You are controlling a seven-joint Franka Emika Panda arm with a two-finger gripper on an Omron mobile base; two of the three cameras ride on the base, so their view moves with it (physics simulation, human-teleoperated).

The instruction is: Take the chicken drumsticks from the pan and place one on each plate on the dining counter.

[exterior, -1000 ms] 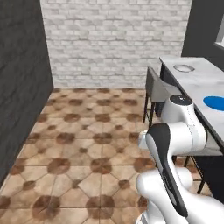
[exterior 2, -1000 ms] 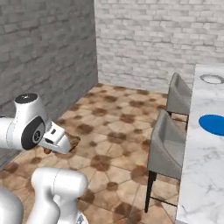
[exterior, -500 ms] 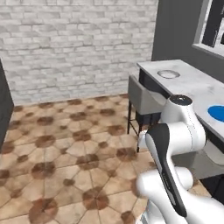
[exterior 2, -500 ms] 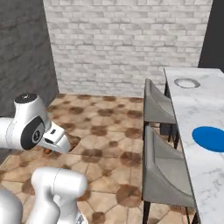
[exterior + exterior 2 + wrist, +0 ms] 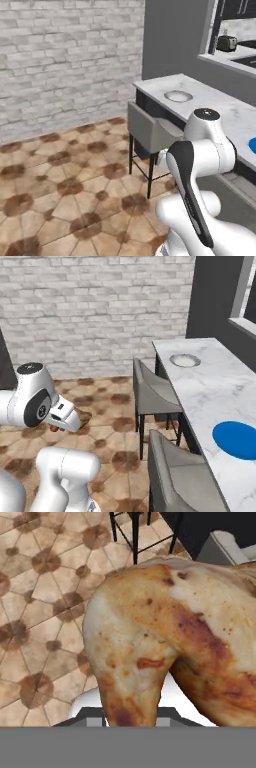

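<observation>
A chicken drumstick [image 5: 165,637] is sitting clamped in the closed gripper [image 5: 59,427], which is hanging low over the tiled floor [image 5: 60,175]. The arm is held still beside the base. Apparently both plates, grey [image 5: 184,360] and blue [image 5: 237,439], are lying on the bench [image 5: 215,391].

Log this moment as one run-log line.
pincer: shut on golden-brown chicken drumstick | position: over tiled floor | round bright blue plate: bare | pale white-grey rimmed plate: bare | both on white marble dining counter

even, soft rendered light; faint shadows, no glare; coarse, slightly blurry textures.
</observation>
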